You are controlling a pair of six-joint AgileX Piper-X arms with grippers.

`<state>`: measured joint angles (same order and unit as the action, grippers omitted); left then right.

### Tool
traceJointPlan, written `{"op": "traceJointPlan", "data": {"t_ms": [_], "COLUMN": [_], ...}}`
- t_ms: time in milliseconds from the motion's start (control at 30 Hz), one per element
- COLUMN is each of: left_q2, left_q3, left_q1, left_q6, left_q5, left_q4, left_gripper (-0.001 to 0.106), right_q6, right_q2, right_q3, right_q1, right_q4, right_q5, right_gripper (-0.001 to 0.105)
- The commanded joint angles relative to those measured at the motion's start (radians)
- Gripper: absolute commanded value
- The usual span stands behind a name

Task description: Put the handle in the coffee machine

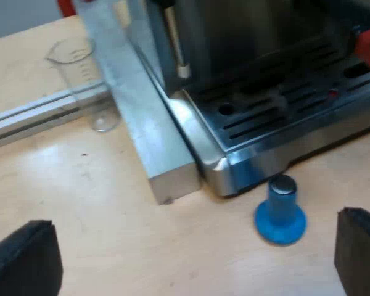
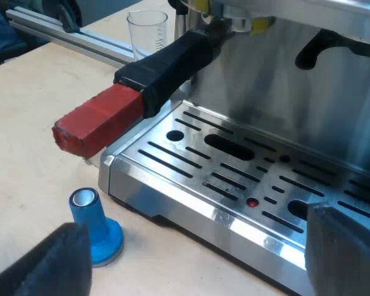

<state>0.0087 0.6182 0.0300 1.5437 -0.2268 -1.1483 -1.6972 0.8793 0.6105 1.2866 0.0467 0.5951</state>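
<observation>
The handle (image 2: 154,68) sits in the front of the espresso machine (image 2: 234,179), its red end near the blue tamper (image 2: 95,228). The fingers of the left gripper (image 1: 194,246) and the right gripper (image 2: 200,246) are apart and empty.

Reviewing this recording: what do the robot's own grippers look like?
The left gripper has two thick, blocky, matte-black fingers with squared ends and no visible markings. The right gripper has the same plain black, blunt fingers.
</observation>
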Motion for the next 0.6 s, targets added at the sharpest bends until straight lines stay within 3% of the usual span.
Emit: {"op": "traceJointPlan", "data": {"t_ms": [33,333,600], "left_q2": [-0.062,-0.149,-0.155], "left_q3": [-0.003,-0.006,-0.068], "left_q1": [-0.014,-0.030,-0.027], "left_q6": [0.028,0.031,0.039], "left_q5": [0.028,0.028,0.035], "left_q4": [0.009,0.007,0.050], "left_gripper": [0.091,0.091,0.091], "right_q6": [-0.003,-0.003,-0.003], "right_q2": [-0.009,-0.009,-0.009], "right_q3": [0.002,0.002,-0.001], "right_q1": [0.001,0.001,0.001], "right_q4": [-0.005,-0.005,-0.005], "right_q5": [0.003,0.003,0.003], "right_gripper": [0.073,0.073,0.073]}}
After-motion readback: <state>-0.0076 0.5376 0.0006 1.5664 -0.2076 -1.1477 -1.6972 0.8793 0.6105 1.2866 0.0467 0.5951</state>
